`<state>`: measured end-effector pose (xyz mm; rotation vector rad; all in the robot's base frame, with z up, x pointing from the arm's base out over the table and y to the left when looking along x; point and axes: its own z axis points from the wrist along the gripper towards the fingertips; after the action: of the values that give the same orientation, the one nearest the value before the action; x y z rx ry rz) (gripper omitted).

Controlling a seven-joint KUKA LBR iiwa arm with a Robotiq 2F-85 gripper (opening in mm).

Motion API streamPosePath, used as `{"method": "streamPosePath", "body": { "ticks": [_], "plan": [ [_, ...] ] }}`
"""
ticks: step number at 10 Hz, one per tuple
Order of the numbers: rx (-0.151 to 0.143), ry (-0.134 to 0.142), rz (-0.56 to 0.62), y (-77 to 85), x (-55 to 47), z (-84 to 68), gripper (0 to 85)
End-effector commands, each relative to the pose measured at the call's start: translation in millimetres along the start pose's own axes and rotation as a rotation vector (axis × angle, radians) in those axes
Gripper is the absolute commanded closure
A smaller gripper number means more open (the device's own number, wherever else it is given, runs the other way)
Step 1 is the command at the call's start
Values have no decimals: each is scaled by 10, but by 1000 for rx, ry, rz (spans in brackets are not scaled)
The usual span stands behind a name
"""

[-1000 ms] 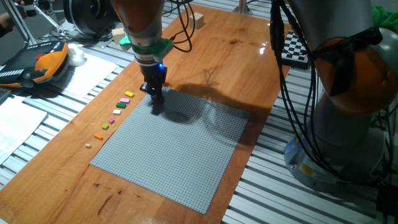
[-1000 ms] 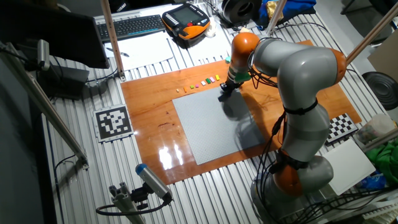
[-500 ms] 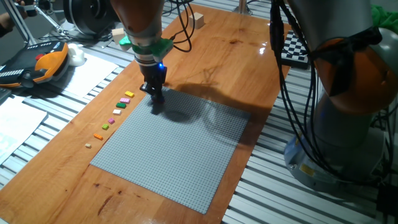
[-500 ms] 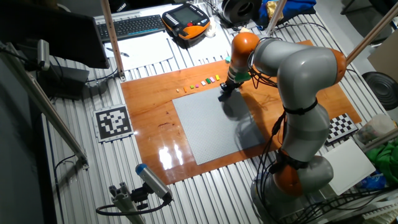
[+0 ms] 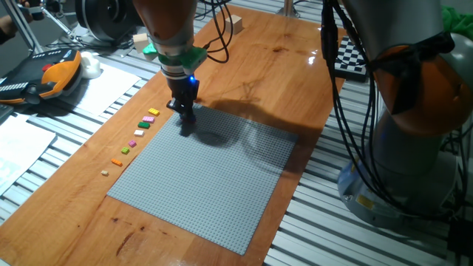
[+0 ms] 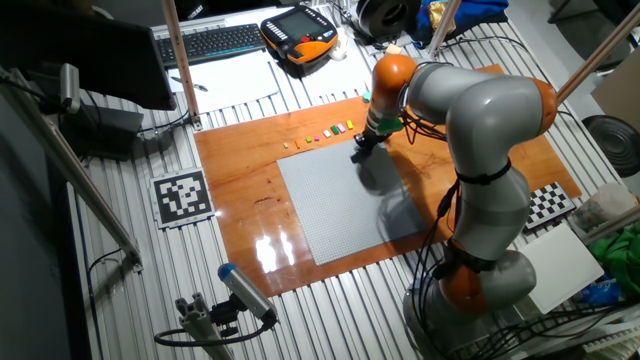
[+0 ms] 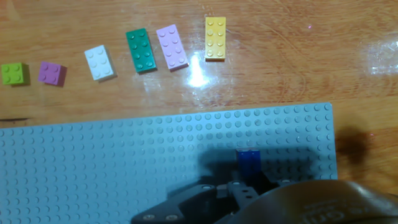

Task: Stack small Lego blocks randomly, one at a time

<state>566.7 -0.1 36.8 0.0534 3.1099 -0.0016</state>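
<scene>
The claw (image 5: 185, 122) is parked low over the far left corner of the grey baseplate (image 5: 207, 185), and nothing has budged compared with the frames from a moment earlier; same pose, same spot. In the hand view a blue brick (image 7: 249, 163) is seen right at the fingertips over the baseplate, but whether it's being pinched or not can't be told, since the jaws are hidden by the housing.

The rest of the small Lego blocks are lined up on the worktop (image 5: 281, 59) just beyond the baseplate's edge: yellow (image 7: 215, 29), pink (image 7: 171, 46), dark green (image 7: 141, 50), white (image 7: 99, 63), purple (image 7: 51, 73), lime, orange and beige.

These are likely featherlight, rigid and a bit slick, so they'd best be gripped across the smooth long sides, squarely, or they'll probably twist or pop out.
</scene>
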Motion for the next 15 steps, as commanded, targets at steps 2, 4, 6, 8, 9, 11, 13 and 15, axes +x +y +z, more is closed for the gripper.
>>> {"method": "streamPosePath", "body": {
  "ticks": [2,4,6,8,9,11,13,15],
  "plan": [
    [0,-4,6,9,5,33,850],
    [3,-5,17,10,0,48,850],
    [3,-5,28,10,-5,58,850],
    [9,-8,28,2,-13,87,850],
    [10,-10,28,2,-16,96,850],
    [28,-18,22,3,-19,105,850],
    [27,-18,24,7,-15,111,850],
    [18,-15,29,13,-11,117,850]
  ]
}}
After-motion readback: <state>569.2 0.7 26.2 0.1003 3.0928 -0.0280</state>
